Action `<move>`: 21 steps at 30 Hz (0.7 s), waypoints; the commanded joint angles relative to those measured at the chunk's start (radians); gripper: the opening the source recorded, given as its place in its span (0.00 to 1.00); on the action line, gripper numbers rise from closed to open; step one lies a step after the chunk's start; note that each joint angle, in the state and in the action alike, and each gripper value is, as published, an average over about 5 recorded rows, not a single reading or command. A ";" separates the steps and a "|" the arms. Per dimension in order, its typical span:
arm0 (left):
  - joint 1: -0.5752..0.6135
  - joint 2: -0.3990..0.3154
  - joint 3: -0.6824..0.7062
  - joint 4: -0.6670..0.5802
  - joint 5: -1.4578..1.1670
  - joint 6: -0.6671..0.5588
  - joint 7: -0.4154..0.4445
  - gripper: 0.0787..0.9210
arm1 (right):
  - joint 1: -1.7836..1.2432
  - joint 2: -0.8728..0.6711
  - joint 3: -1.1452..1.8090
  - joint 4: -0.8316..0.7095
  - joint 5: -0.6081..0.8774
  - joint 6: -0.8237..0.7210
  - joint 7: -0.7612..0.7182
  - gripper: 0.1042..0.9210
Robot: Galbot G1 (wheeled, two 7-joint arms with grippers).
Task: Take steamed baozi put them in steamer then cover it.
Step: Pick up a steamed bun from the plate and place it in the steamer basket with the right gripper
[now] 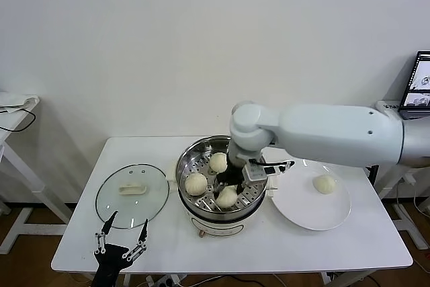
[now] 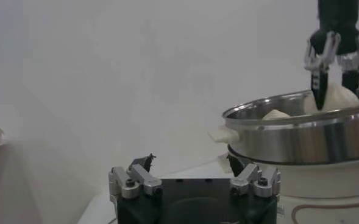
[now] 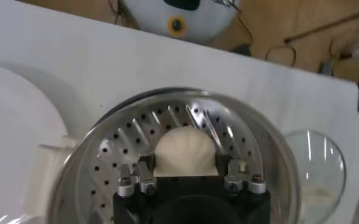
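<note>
The steamer (image 1: 201, 216) stands mid-table with three baozi on its perforated tray: one at the back (image 1: 218, 162), one at the left (image 1: 195, 183), one at the front (image 1: 228, 199). My right gripper (image 1: 227, 189) reaches down into the steamer and is shut on the front baozi (image 3: 185, 149), low over the tray (image 3: 115, 152). A fourth baozi (image 1: 324, 183) lies on the white plate (image 1: 302, 210). The glass cover (image 1: 132, 193) lies flat to the left of the steamer. My left gripper (image 1: 121, 236) is open and empty near the front edge, below the cover.
The left wrist view shows the steamer's wall (image 2: 301, 137) and my right gripper (image 2: 334, 79) above it. A side table (image 1: 13, 109) stands at far left and a laptop (image 1: 418, 78) at far right. Bare tabletop (image 1: 322, 247) lies in front of the plate.
</note>
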 commanded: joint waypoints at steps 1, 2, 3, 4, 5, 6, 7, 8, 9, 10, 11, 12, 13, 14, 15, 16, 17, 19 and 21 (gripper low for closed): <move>-0.001 -0.001 -0.002 0.005 -0.001 -0.004 0.001 0.88 | -0.052 0.025 -0.002 0.000 -0.061 0.048 0.021 0.68; -0.002 -0.001 -0.002 0.006 -0.001 -0.005 0.001 0.88 | -0.052 0.025 -0.002 -0.001 -0.063 0.049 0.023 0.68; -0.002 -0.002 -0.001 0.007 -0.001 -0.005 0.001 0.88 | -0.053 0.025 -0.002 -0.001 -0.065 0.048 0.025 0.68; -0.003 -0.003 0.000 0.008 -0.001 -0.006 0.001 0.88 | -0.054 0.026 -0.002 -0.001 -0.068 0.048 0.030 0.68; -0.004 -0.003 0.001 0.009 -0.001 -0.006 0.001 0.88 | -0.056 0.026 -0.001 -0.002 -0.073 0.048 0.034 0.69; -0.004 -0.003 0.002 0.010 -0.001 -0.006 0.001 0.88 | -0.057 0.027 -0.001 -0.003 -0.076 0.047 0.037 0.69; -0.004 -0.004 0.002 0.010 0.000 -0.007 0.001 0.88 | -0.059 0.028 -0.001 -0.003 -0.080 0.046 0.041 0.69; -0.005 -0.004 0.003 0.011 0.000 -0.007 0.001 0.88 | -0.059 0.028 0.000 -0.004 -0.084 0.045 0.043 0.70; -0.005 -0.004 0.003 0.011 0.000 -0.007 0.002 0.88 | -0.059 0.029 0.000 -0.004 -0.086 0.043 0.043 0.71; -0.005 -0.004 0.002 0.012 0.000 -0.008 0.002 0.88 | -0.059 0.028 0.001 -0.005 -0.088 0.041 0.044 0.72; -0.005 -0.004 0.002 0.013 0.000 -0.009 0.002 0.88 | -0.059 0.028 0.002 -0.006 -0.090 0.040 0.044 0.74; -0.005 -0.004 0.001 0.014 0.000 -0.010 0.002 0.88 | -0.057 0.027 0.004 -0.007 -0.091 0.038 0.045 0.76; -0.005 -0.004 0.001 0.015 0.000 -0.011 0.002 0.88 | -0.055 0.025 0.006 -0.008 -0.091 0.036 0.047 0.79; -0.006 -0.003 0.001 0.016 0.000 -0.012 0.002 0.88 | -0.053 0.022 0.010 -0.010 -0.091 0.035 0.050 0.81; -0.007 -0.003 0.000 0.018 0.000 -0.013 0.002 0.88 | -0.051 0.019 0.017 -0.013 -0.089 0.032 0.053 0.84; -0.007 -0.003 0.001 0.019 0.000 -0.013 0.002 0.88 | -0.049 0.015 0.026 -0.016 -0.088 0.029 0.056 0.85; -0.008 -0.003 0.001 0.020 0.000 -0.013 0.002 0.88 | -0.047 0.011 0.037 -0.020 -0.086 0.028 0.058 0.87; -0.010 -0.003 0.003 0.021 0.000 -0.014 0.002 0.88 | -0.038 -0.007 0.059 -0.031 -0.055 0.009 0.054 0.88; -0.011 -0.004 0.004 0.021 0.000 -0.013 0.002 0.88 | -0.025 -0.042 0.081 -0.047 0.012 -0.038 0.028 0.88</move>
